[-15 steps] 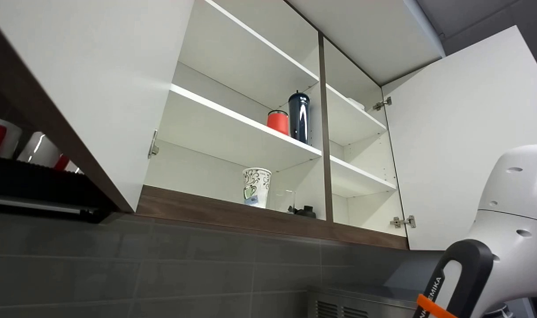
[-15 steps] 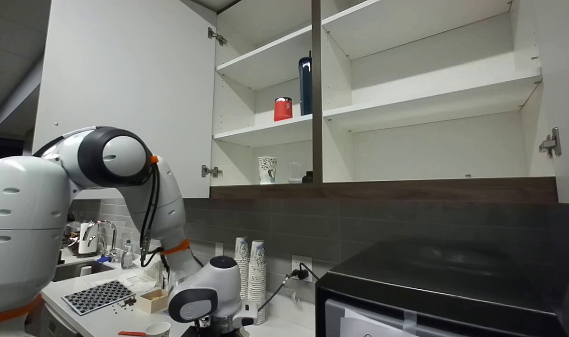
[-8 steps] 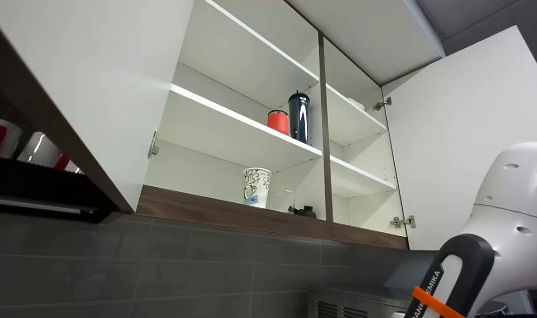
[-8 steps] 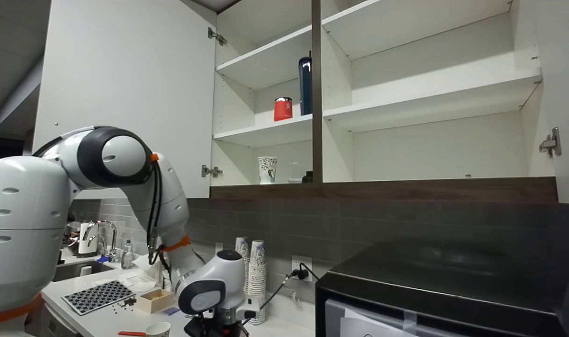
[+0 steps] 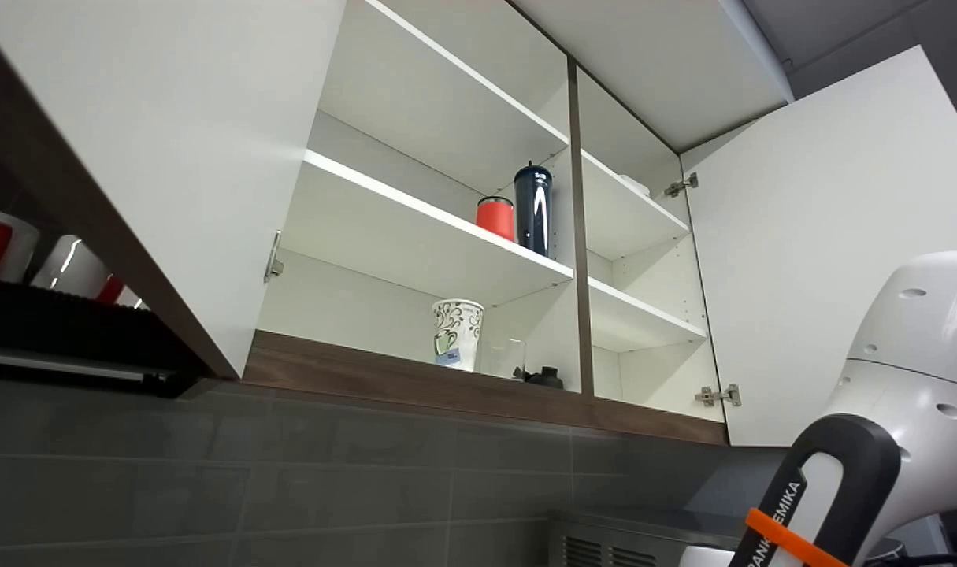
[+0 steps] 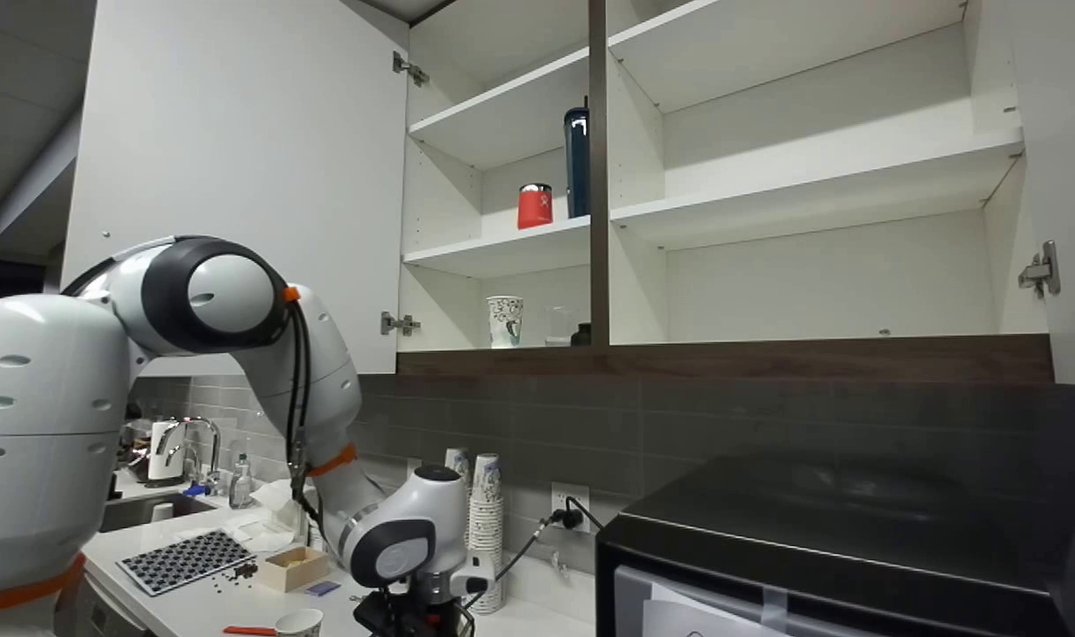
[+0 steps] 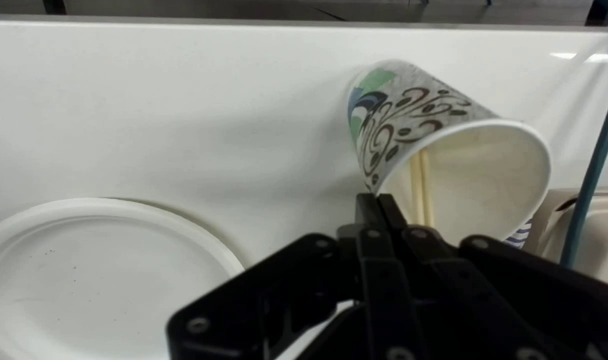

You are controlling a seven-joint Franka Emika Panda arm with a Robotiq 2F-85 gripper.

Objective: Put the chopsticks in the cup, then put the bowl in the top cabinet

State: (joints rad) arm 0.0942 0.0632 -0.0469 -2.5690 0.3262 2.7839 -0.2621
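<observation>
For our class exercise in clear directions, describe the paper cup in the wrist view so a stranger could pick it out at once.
On the white counter, find the round white plate. Right of it in the picture sits the paper cup; unlike the plain plate, it wears brown swirls and holds pale chopsticks.

White counter [image 7: 183,115] bearing a round plate [image 7: 98,280], a patterned cup [image 7: 419,107], tall cup stacks [image 6: 487,548]

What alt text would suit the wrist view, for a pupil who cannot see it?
Pale chopsticks are inside a patterned paper cup, with a shut black gripper at its rim; whether it pinches the cup is unclear. A round white plate lies lower left.
</observation>
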